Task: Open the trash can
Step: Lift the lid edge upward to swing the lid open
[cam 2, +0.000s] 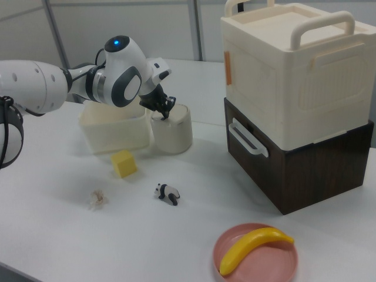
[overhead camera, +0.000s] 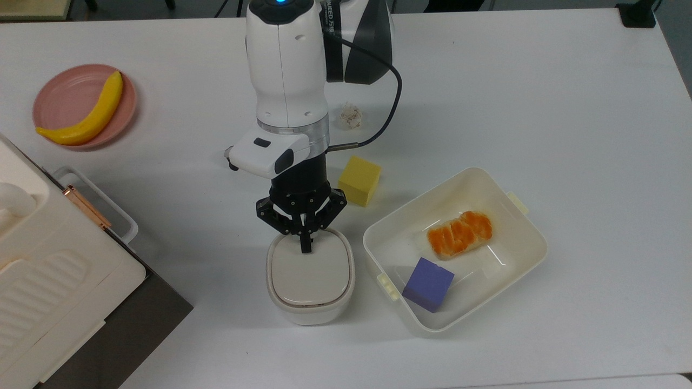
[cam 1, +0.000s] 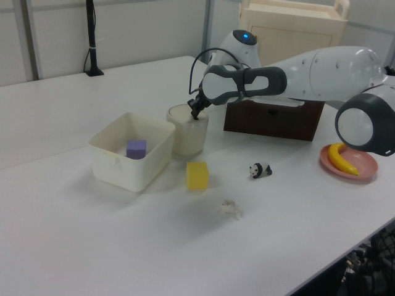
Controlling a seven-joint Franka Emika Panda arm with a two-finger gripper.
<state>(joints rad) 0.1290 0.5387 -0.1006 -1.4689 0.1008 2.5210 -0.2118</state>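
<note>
Top view, arm (overhead camera: 286, 70) lettering partly hidden, unreadable

Cream trash can (overhead camera: 310, 276) with beige lid, black claw (overhead camera: 305, 249), yellow cube (overhead camera: 359, 180), purple cube (overhead camera: 428, 284), pink plate (overhead camera: 59, 95)

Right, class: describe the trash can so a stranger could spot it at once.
Find the robot arm over the white table; its gripper touches the trash can. It is the small cream bin with a closed flat lid, beside the bigger open tub holding a purple cube.
</note>
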